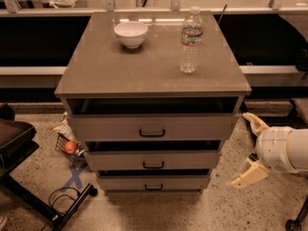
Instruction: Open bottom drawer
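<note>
The bottom drawer (154,183) is the lowest, shallowest grey-beige front of the cabinet (144,66), with a small black bar handle (154,187). A dark gap shows above its front, as above the two taller drawers (152,127) (153,160) over it. My gripper (250,149) hangs to the right of the cabinet, level with the middle and bottom drawers and apart from them. Its two cream fingers (248,175) are spread wide and hold nothing.
A white bowl (131,33) and a water bottle (191,40) stand on the cabinet top. On the floor to the left are a black chair base (43,206), a cable, a blue tape cross (74,176) and a small basket with an apple (70,147). A caster (292,224) shows at bottom right.
</note>
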{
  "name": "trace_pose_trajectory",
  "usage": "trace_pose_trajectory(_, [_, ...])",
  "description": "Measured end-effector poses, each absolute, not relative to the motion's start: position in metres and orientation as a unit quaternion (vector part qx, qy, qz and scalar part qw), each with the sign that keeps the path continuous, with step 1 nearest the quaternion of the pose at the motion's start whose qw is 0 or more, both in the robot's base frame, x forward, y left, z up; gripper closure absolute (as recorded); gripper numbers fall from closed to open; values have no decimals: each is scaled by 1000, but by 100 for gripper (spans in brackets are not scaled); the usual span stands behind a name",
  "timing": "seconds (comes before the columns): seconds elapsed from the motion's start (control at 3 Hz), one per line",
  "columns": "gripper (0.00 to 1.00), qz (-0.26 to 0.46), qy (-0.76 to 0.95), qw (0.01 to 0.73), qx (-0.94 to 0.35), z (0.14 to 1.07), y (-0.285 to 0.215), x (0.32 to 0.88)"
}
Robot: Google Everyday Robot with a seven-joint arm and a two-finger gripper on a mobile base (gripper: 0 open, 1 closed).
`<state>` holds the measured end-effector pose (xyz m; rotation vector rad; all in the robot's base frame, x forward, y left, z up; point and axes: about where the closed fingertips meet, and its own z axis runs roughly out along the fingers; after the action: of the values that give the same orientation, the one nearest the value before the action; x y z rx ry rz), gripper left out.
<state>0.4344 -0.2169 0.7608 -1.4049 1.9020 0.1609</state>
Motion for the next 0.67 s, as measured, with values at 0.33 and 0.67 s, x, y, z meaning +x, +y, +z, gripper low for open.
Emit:
trace_pose_trajectory(0.33, [0,57,744,380,-547,761,-218,438])
trace_pose_trajectory(0.67, [0,54,752,385,-532,722,-213,438])
